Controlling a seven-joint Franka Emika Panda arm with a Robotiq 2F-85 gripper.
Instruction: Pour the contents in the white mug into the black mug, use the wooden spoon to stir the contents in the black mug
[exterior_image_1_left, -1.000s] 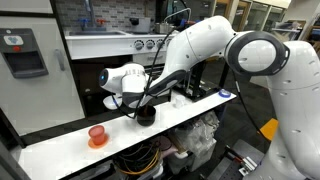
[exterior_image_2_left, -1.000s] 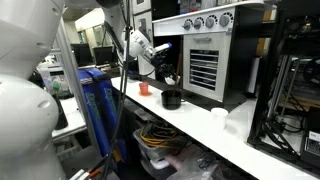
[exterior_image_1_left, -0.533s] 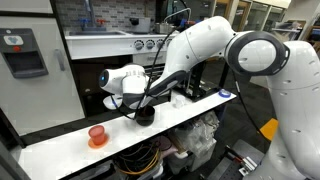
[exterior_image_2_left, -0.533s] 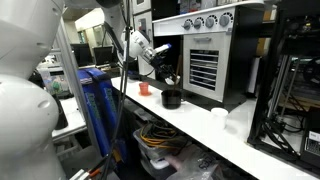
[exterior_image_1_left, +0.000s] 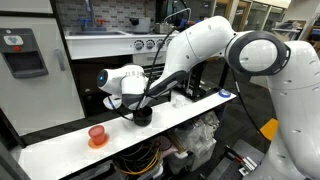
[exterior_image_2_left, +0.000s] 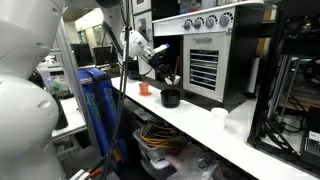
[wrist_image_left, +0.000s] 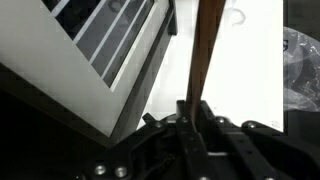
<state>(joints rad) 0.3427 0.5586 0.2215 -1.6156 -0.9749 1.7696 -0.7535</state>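
This looks like a robotics lab fitted out as a mock kitchen. A long white surface (exterior_image_1_left: 58, 148) runs past a white-fronted oven with a row of round knobs (exterior_image_2_left: 205, 45) and a grey boxy dispenser machine (exterior_image_1_left: 22, 52). Tangled cables (exterior_image_2_left: 160, 135) lie underneath, with dark computer monitors (exterior_image_2_left: 103, 55) and glass partitions (exterior_image_1_left: 262, 15) behind.
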